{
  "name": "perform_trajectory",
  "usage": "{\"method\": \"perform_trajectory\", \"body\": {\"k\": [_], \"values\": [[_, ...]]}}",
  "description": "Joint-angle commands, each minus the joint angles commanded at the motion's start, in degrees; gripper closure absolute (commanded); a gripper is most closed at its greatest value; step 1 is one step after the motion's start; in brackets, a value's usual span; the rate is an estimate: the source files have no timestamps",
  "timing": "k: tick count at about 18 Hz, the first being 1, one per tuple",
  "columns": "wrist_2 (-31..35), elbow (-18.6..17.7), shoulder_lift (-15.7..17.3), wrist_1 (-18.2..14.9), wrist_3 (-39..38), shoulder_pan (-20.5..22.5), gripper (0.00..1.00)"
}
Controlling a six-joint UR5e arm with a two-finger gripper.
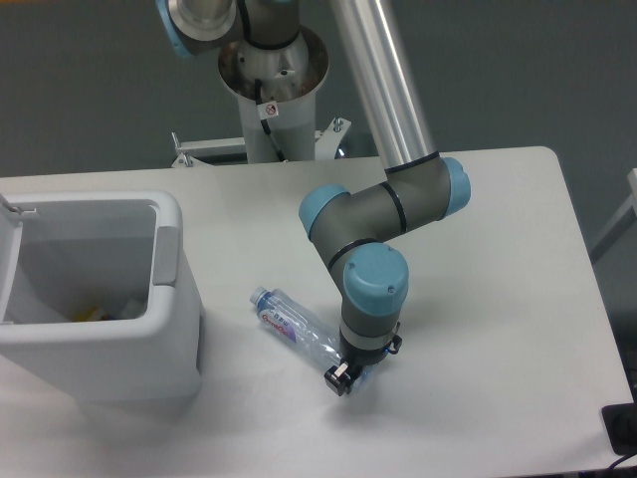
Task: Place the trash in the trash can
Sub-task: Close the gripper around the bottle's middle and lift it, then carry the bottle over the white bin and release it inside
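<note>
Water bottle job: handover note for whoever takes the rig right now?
End effector: low at the base end of the water bottle; whether it grips is unclear.
Bottle: on the table, cap end pointing toward the trash can, outside it.
Trash can: open, some items already at the bottom.
Done: arm is at the bottle.
Left: lift the bottle, carry it over the can, drop it.

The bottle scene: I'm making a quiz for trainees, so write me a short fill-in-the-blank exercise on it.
1. The bottle lies on the ____.
2. The gripper is at the bottle's ____ end, opposite the cap.
3. The trash can stands to the ____ of the bottle in the picture.

Missing words: table; bottom; left
</note>
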Motion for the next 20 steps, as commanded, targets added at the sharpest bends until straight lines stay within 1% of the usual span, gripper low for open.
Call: {"method": "perform_trajectory", "body": {"k": [3, 7, 10, 12, 14, 15, 16, 18, 19, 20], "values": [[0.0, 0.0, 0.09, 0.0, 0.0, 0.0, 0.41], [0.09, 0.09, 0.53, -0.09, 0.17, 0.0, 0.41], [2.19, 1.31, 3.59, 0.17, 1.14, -0.09, 0.41], [2.11, 4.99, 6.23, 0.35, 1.76, -0.35, 0.41], [1.85, 8.07, 7.82, 1.84, 2.19, -0.26, 0.41], [1.76, 9.22, 8.61, 2.89, 2.63, -0.09, 0.41], [1.58, 11.14, 9.57, 4.29, 3.25, -0.09, 0.41], [0.71, 13.44, 11.16, 6.14, 3.6, -0.09, 0.42], [-0.25, 14.4, 11.86, 7.46, 3.6, -0.26, 0.45], [-2.09, 15.46, 12.91, 9.47, 3.6, -0.35, 0.45]]}}
